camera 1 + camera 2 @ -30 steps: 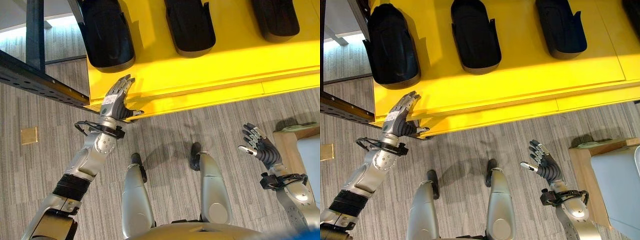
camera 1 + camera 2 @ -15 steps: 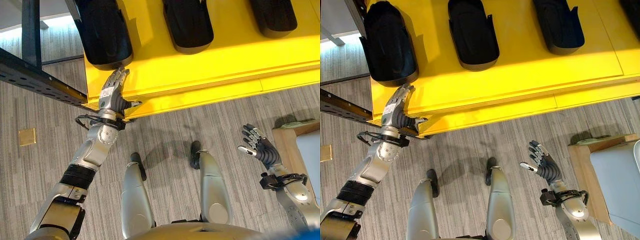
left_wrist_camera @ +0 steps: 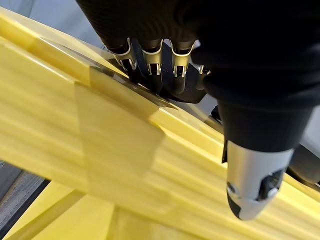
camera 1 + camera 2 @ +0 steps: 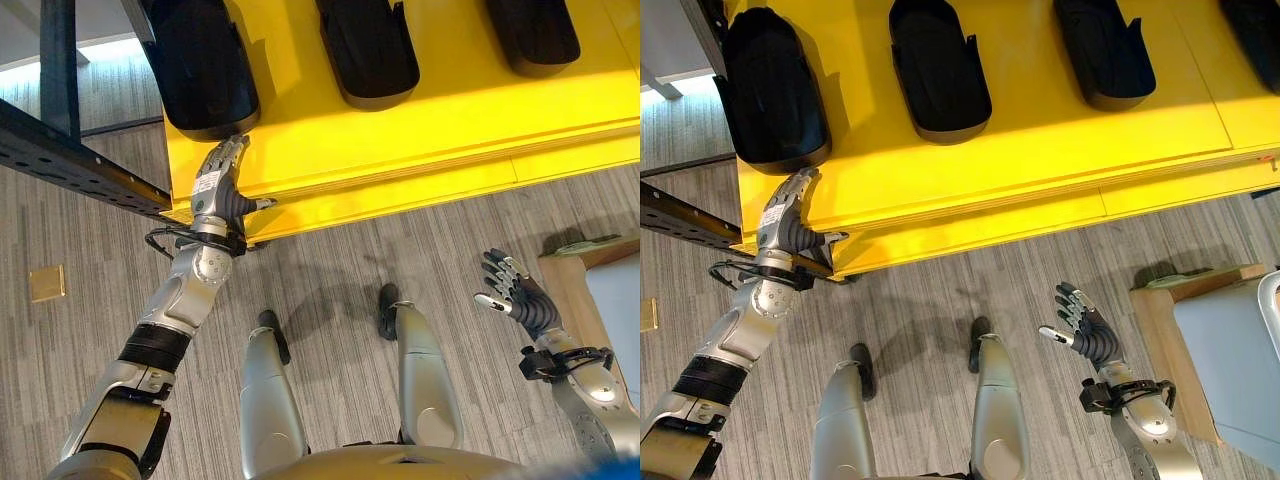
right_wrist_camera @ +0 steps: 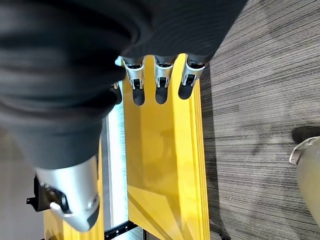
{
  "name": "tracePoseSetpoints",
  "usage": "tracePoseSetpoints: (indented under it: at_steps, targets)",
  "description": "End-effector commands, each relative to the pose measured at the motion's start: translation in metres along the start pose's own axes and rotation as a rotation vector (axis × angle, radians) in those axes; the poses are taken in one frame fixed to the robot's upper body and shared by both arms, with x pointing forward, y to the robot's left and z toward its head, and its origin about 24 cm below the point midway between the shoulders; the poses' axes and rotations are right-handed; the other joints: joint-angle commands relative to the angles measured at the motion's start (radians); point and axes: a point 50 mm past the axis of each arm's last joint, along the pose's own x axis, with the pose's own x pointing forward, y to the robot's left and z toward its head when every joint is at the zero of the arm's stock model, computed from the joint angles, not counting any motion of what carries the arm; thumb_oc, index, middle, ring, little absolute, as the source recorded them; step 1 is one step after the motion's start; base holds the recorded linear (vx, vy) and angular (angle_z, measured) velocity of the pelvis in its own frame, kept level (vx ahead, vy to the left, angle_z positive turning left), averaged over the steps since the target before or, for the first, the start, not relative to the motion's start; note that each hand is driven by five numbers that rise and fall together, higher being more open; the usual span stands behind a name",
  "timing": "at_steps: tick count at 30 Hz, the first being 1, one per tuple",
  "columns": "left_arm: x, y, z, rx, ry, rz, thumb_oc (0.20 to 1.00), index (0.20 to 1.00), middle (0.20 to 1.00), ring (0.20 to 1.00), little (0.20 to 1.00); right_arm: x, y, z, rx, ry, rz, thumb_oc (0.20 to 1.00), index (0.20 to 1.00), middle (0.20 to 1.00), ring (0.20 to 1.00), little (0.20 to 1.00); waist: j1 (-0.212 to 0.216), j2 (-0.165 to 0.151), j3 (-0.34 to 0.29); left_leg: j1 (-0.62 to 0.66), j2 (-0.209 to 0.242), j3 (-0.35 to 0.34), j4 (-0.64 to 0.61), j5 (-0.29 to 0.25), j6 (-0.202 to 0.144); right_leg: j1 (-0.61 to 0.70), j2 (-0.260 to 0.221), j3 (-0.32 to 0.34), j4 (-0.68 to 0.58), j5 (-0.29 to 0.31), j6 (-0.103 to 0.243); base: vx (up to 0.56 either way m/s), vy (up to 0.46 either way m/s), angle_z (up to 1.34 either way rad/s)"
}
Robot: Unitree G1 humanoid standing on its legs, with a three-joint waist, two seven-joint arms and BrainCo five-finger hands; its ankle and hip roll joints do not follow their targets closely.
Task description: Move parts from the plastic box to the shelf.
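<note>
on the yellow shelf (image 4: 400, 130), four black parts lie in a row with their long axes running away from the robot; the leftmost part (image 4: 200, 65) sits just beyond the left hand (image 4: 218, 185), whose straight, unclenched fingers rest on the shelf's front edge with the tips about touching the part's near end, holding nothing. to the far right, the plastic box (image 4: 1230, 360) stands on a wooden stand (image 4: 1155, 335), well apart from the shelf and nearer the right hand (image 4: 1080, 330), which hovers over the floor, fingers spread and empty. judgement: the next pick-up falls to the right hand, since the box lies to its right.
</note>
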Motion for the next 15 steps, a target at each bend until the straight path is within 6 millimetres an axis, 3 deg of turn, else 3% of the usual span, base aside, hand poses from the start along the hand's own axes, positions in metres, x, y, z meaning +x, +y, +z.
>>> tracePoseSetpoints:
  at_steps: [1, 15]
  targets:
    - [-0.004, 0.009, -0.038, 0.045, 0.177, 0.022, 1.0, 1.0, 1.0, 1.0, 1.0, -0.003, -0.001, 0.015, -0.006, -0.067, 0.013, 1.0, 1.0, 1.0, 1.0, 1.0, 0.005, 0.0, -0.011, -0.013, 0.027, -0.018, -0.05, 0.035, -0.011, 0.077, -0.059, 0.032, -0.008, -0.032, 0.068, 0.0, 0.0, 0.0]
    - [0.007, 0.028, -0.045, 0.1, 0.191, 0.073, 1.0, 1.0, 1.0, 1.0, 1.0, -0.005, -0.002, 0.015, -0.018, -0.059, 0.029, 1.0, 1.0, 1.0, 1.0, 1.0, 0.0, 0.001, -0.022, -0.022, 0.029, -0.02, -0.046, 0.036, -0.012, 0.067, -0.058, 0.036, -0.005, -0.03, 0.07, 0.0, 0.002, -0.02]
